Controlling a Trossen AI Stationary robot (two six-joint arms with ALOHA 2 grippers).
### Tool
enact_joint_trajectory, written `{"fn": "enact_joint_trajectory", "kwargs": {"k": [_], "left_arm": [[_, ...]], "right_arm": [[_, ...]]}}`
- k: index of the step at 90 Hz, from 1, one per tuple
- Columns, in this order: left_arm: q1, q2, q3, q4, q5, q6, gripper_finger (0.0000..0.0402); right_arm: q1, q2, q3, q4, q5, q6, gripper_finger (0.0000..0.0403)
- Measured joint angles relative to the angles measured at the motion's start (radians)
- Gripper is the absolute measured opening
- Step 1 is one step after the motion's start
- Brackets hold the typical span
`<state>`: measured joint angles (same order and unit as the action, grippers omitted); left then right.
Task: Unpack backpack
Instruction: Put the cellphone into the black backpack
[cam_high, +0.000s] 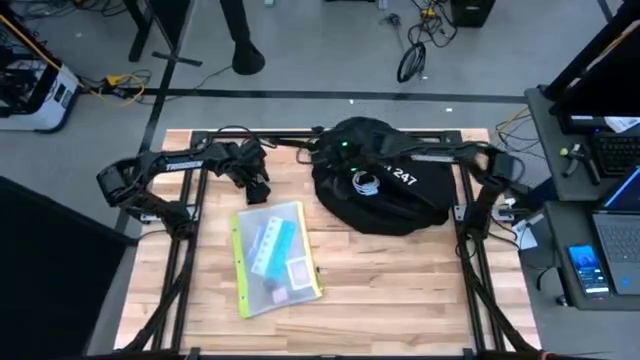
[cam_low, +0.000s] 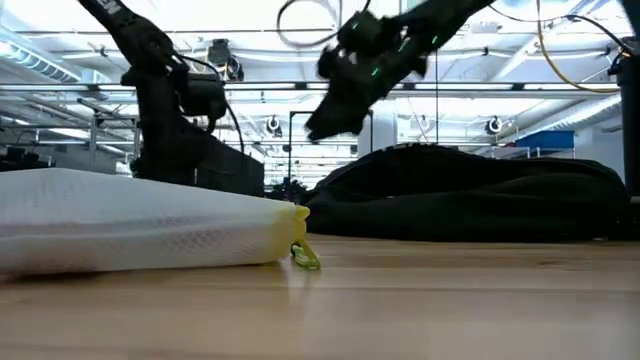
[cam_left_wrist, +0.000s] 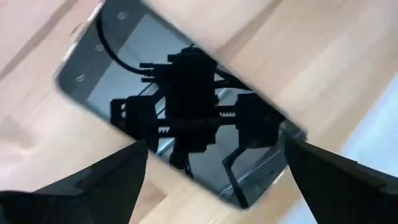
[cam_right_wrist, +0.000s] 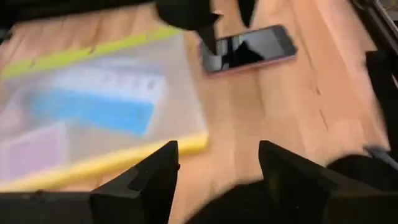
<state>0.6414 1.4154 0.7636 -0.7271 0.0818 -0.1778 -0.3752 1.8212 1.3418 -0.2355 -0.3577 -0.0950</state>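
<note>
Glass-faced phone (cam_left_wrist: 118, 81) flat on bench (cam_high: 400, 280) beneath wide-open left gripper (cam_left_wrist: 214, 149): could skid or scratch if pinched askew; right gripper (cam_right_wrist: 217, 149), open too, over backpack (cam_high: 400, 205), upper centre.

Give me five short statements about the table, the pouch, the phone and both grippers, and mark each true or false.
1. The backpack lies at the far right part of the table. True.
2. The clear pouch with yellow edging is inside the backpack. False: it lies flat on the table, left of the backpack.
3. A phone lies on the wood, screen up. True; its glass mirrors the left gripper above it.
4. The left gripper is shut on the phone. False: its fingers are spread, with the phone below them.
5. The right gripper is open. True: its fingers stand apart with nothing between them.
</note>
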Motion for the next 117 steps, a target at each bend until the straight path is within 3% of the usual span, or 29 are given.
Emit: {"fn": "enact_joint_trajectory", "kwargs": {"k": [11, 19, 27, 38, 52, 68, 83, 91, 102, 110, 117], "left_arm": [[0.000, -0.055, -0.038, -0.023, -0.080, -0.029, 0.0361], [0.007, -0.074, -0.073, -0.008, -0.083, -0.052, 0.0361], [0.007, -0.070, -0.137, 0.037, -0.009, -0.054, 0.0361], [0.004, -0.058, -0.215, 0.237, 0.102, -0.061, 0.0361], [-0.003, -0.053, -0.220, 0.377, 0.164, -0.104, 0.0361], [-0.040, -0.043, -0.220, 0.580, 0.342, -0.154, 0.0361], [-0.043, -0.070, -0.177, 0.472, 0.375, -0.152, 0.0361], [-0.025, -0.101, -0.137, 0.380, 0.340, -0.129, 0.0361], [0.010, -0.139, -0.085, 0.321, 0.170, -0.131, 0.0361], [0.045, -0.149, -0.073, 0.310, 0.031, -0.180, 0.0361], [0.095, -0.131, -0.074, 0.292, -0.022, -0.185, 0.0361]], "right_arm": [[-0.005, 0.109, 0.007, 0.137, 0.007, 0.116, 0.0200], [-0.001, 0.176, 0.030, 0.153, 0.004, 0.158, 0.0199], [0.010, 0.233, 0.058, 0.158, -0.005, 0.184, 0.0199], [0.028, 0.282, 0.087, 0.157, -0.005, 0.188, 0.0199], [0.042, 0.293, 0.092, 0.157, 0.010, 0.188, 0.0199], [0.040, 0.293, 0.092, 0.158, 0.038, 0.170, 0.0199], [0.040, 0.292, 0.092, 0.158, 0.068, 0.082, 0.0199], [0.041, 0.289, 0.092, 0.178, 0.070, -0.009, 0.0199], [0.044, 0.288, 0.092, 0.225, 0.071, -0.101, 0.0199], [0.046, 0.288, 0.095, 0.234, 0.091, -0.085, 0.0199], [0.046, 0.288, 0.095, 0.233, 0.118, -0.010, 0.0199]]}}
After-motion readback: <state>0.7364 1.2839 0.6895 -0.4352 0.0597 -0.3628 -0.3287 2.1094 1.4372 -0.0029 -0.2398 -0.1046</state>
